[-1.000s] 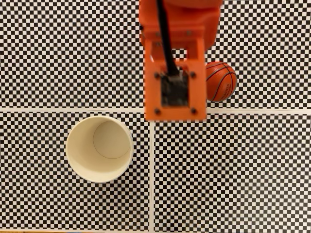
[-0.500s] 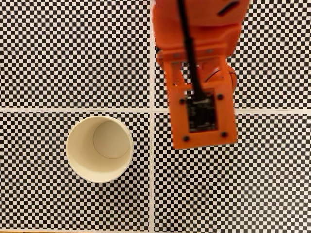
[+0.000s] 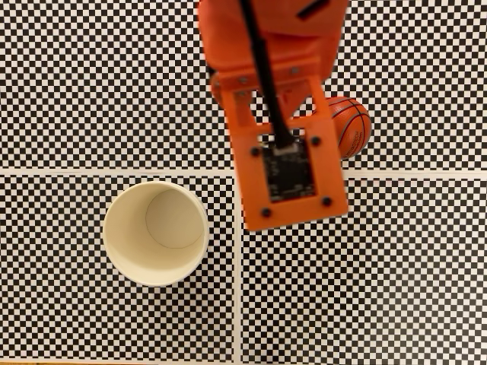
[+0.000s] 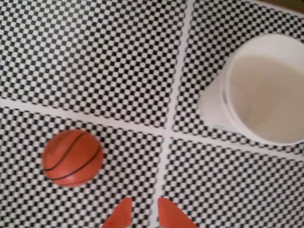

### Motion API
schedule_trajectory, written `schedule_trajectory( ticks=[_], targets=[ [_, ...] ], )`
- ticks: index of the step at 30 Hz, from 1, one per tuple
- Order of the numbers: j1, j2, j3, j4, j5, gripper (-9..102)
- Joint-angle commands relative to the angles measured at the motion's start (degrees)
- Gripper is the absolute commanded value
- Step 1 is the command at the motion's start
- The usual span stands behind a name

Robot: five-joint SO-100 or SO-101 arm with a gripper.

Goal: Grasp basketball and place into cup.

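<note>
The basketball (image 3: 353, 125) lies on the checkered mat at the right of the fixed view, its left part covered by the orange wrist block (image 3: 289, 171) of my arm. The cream-white cup (image 3: 156, 233) stands upright and empty at the lower left of that view. In the wrist view the basketball (image 4: 72, 157) rests at the lower left and the cup (image 4: 266, 90) at the upper right. My gripper (image 4: 145, 211) pokes in from the bottom edge, its two orange fingertips a narrow gap apart with nothing between them, to the right of the ball and clear of it.
A black-and-white checkered mat (image 3: 91, 91) covers the table, crossed by white lines (image 3: 114, 172) that meet between cup and ball. The arm hangs over the middle top of the fixed view.
The arm swung right over the ball half a second ago, hiding it, and has come back left so the ball's right part shows again. Ball and cup have not moved.
</note>
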Motion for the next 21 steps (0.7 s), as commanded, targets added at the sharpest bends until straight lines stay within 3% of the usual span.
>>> schedule_trajectory(
  ticks=[1, 4, 12, 15, 21],
  targets=[
    [0.3, 0.1, -2.5, 1.4, 4.7, 0],
    [0.8, -0.4, -3.6, 0.4, 1.8, 0],
    [-5.3, -2.5, -3.7, -0.7, 4.1, 25],
    [-9.4, -4.6, -2.1, -0.9, 7.2, 41],
    [-15.8, -5.2, -1.0, -2.5, 7.6, 49]
  ],
)
